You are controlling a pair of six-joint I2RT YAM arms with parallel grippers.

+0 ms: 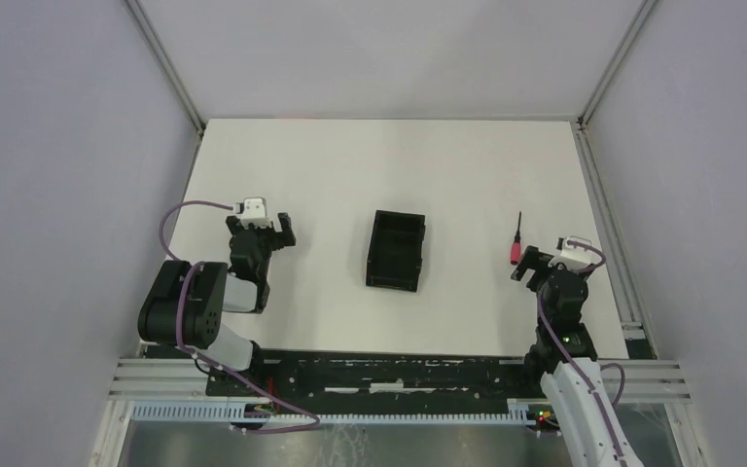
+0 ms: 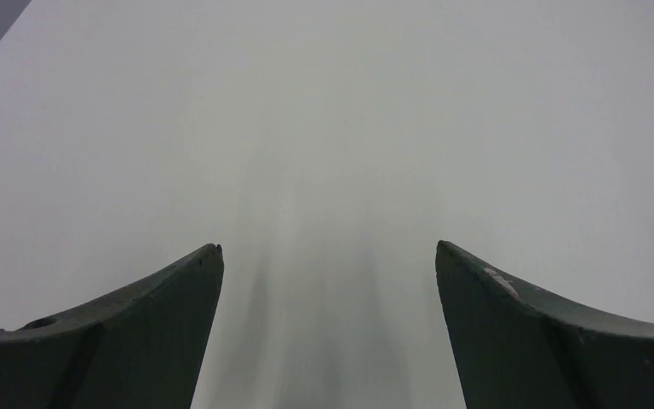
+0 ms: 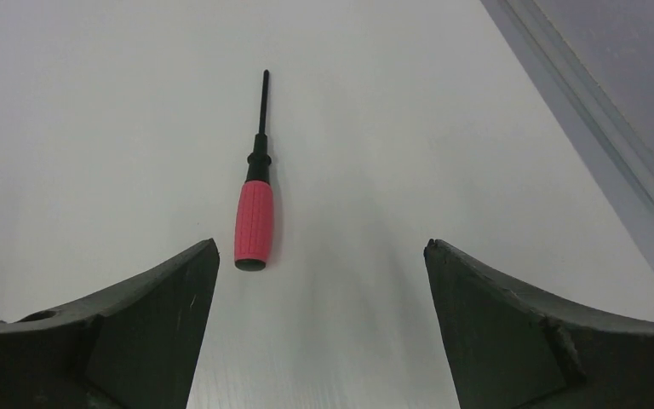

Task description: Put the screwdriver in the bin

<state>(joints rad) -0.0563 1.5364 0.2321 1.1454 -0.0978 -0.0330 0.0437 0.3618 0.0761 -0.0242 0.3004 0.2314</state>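
The screwdriver lies flat on the white table at the right, red handle toward me and thin black shaft pointing away. In the right wrist view the screwdriver rests just beyond my left fingertip, apart from it. My right gripper is open and empty, just behind the handle. The black bin stands open-topped at the table's middle, a divider across its inside. My left gripper is open and empty to the left of the bin; the left wrist view shows only bare table between its fingers.
A metal frame rail runs along the table's right edge, close to the right gripper, and shows as a rail in the right wrist view. Grey walls close in both sides and the back. The arm bases sit on the near rail.
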